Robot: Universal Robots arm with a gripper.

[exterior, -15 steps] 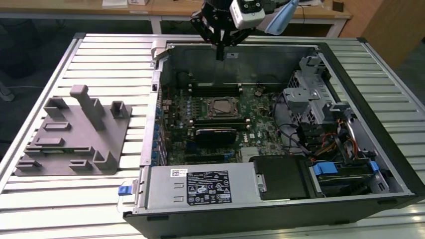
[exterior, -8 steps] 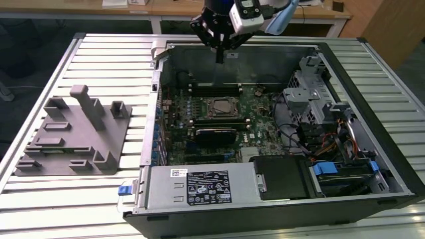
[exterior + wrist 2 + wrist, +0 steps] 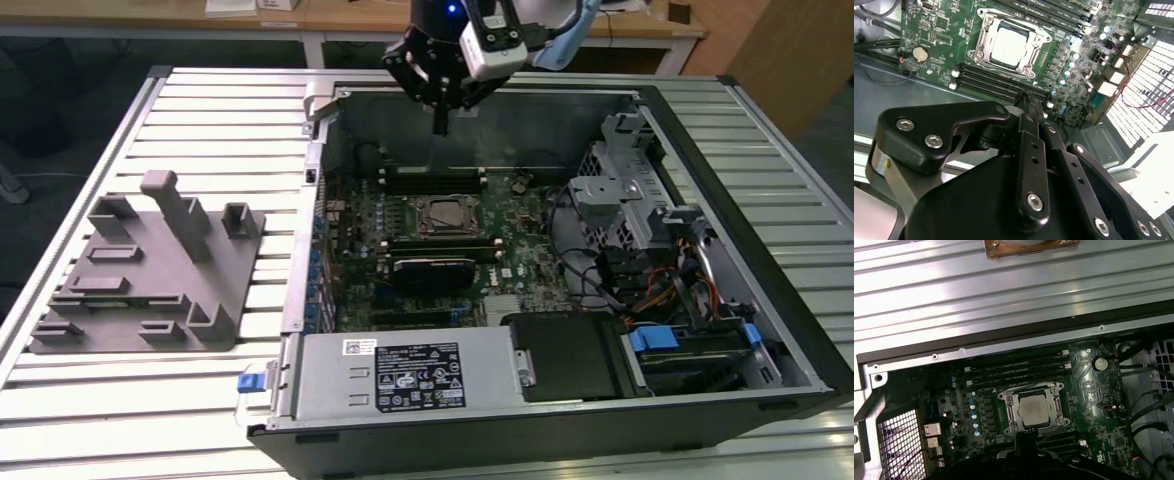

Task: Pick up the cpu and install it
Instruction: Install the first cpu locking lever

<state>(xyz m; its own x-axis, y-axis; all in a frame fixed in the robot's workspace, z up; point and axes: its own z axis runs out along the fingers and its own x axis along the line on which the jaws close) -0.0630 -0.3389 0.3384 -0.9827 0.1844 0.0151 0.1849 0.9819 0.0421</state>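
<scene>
CPU sits flat in the socket frame on the green motherboard, inside the open computer case. Above the motherboard, the gripper hangs with fingers pressed together, holding nothing.

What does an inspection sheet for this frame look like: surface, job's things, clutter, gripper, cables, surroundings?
Surface: ribbed metal table carrying an open PC case.
Job's things: cpu lies in the motherboard socket, inside its metal frame; nothing covers it.
Clutter: grey holder with upright posts on the table, at the exterior view's left of the case.
Gripper: gripper hangs above the motherboard, apart from the cpu, holding nothing; fingers shut.
Cables: wire bundles inside the case, at the exterior view's right of the board.
Surroundings: wooden desk behind the table.
</scene>
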